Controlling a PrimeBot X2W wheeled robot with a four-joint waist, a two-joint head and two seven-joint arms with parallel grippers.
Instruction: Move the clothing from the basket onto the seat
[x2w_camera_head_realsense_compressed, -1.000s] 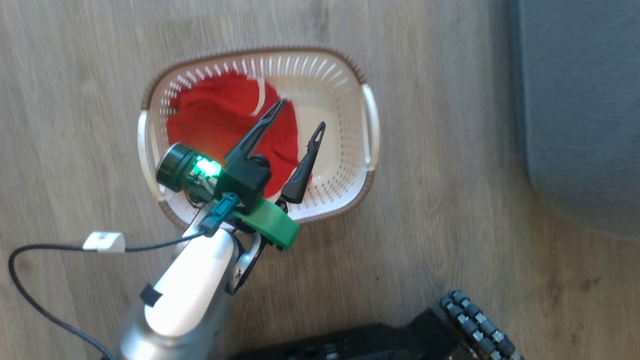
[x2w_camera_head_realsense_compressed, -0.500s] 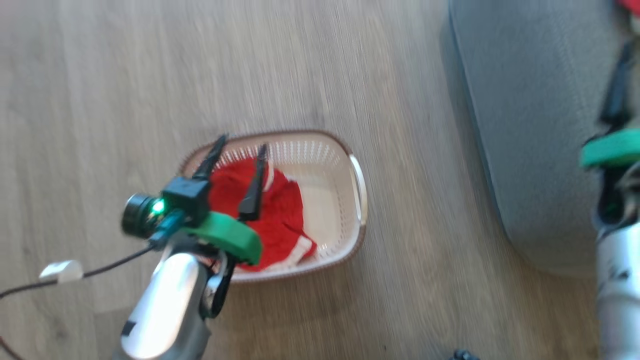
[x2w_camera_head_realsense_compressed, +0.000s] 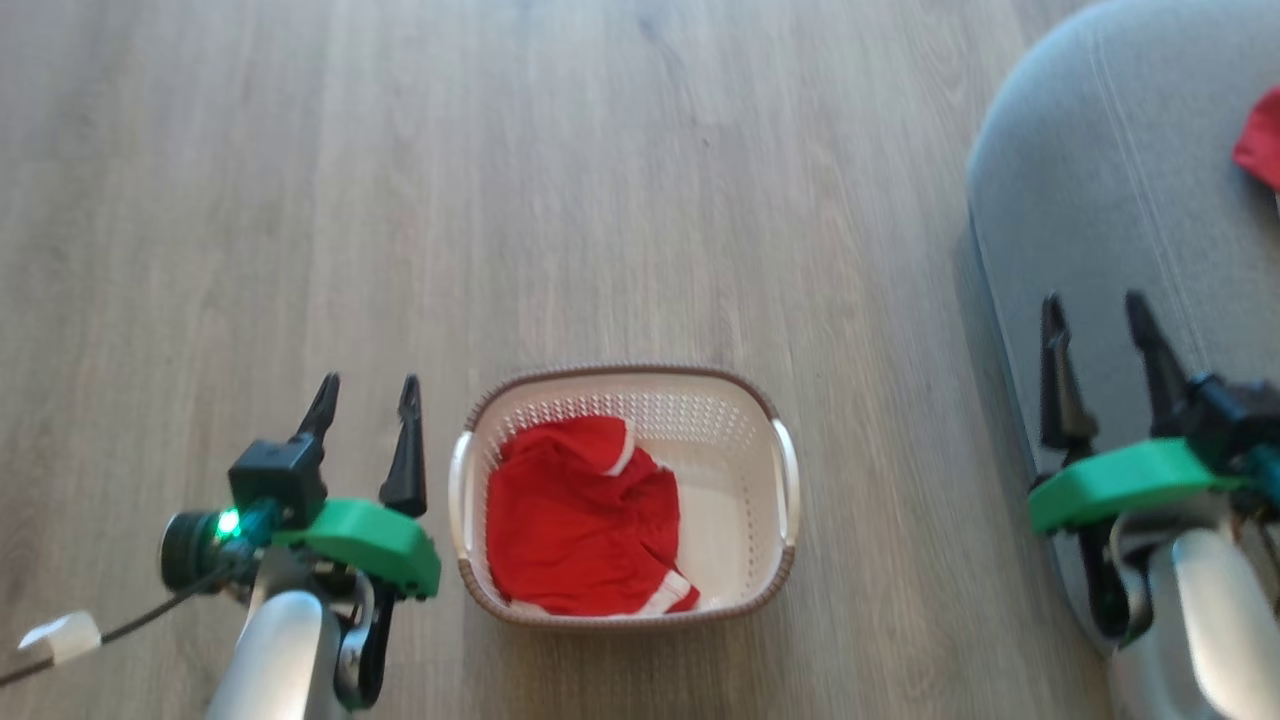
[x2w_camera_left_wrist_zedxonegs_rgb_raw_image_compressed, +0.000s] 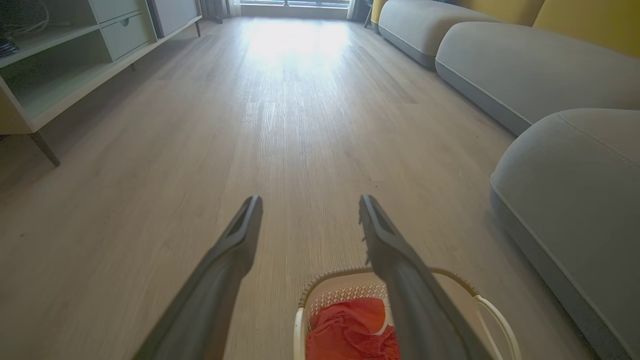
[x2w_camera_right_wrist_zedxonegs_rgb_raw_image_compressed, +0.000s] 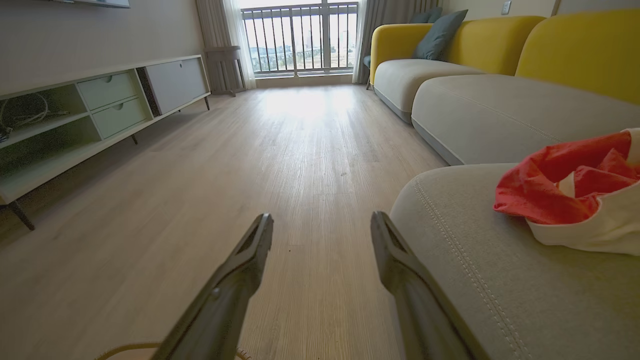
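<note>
My left claw (x2w_camera_head_realsense_compressed: 369, 390) hangs released, its two dark fingers spread with nothing between them, above the wooden floor (x2w_camera_head_realsense_compressed: 620, 180). The basket (x2w_camera_head_realsense_compressed: 735, 425) stands on the floor just to the right of this claw, its near handle close beside my right finger and not touching it. A red garment (x2w_camera_head_realsense_compressed: 580, 525) lies crumpled inside the basket, filling the half nearer this claw, with a white cuff at its far side and a white band at its near edge. From the wrist, my left claw (x2w_camera_left_wrist_zedxonegs_rgb_raw_image_compressed: 310, 202) points along the floor. The basket (x2w_camera_left_wrist_zedxonegs_rgb_raw_image_compressed: 320, 280) sits low, partly behind the right finger, with the red garment (x2w_camera_left_wrist_zedxonegs_rgb_raw_image_compressed: 345, 330) in it.

My right claw (x2w_camera_head_realsense_compressed: 1092, 305) is released too, fingers parted and empty, at the rounded edge of the grey seat (x2w_camera_head_realsense_compressed: 1110, 190); the basket is well off to its left. A second red garment (x2w_camera_head_realsense_compressed: 1262, 148) lies on the seat, ahead and to the right of this claw, apart from it. From that wrist, my right claw (x2w_camera_right_wrist_zedxonegs_rgb_raw_image_compressed: 321, 220) has the seat (x2w_camera_right_wrist_zedxonegs_rgb_raw_image_compressed: 475, 270) beside and beyond its right finger. The second red garment (x2w_camera_right_wrist_zedxonegs_rgb_raw_image_compressed: 560, 185) is heaped there with a white band showing. I cannot tell whether that finger touches the cushion.
</note>
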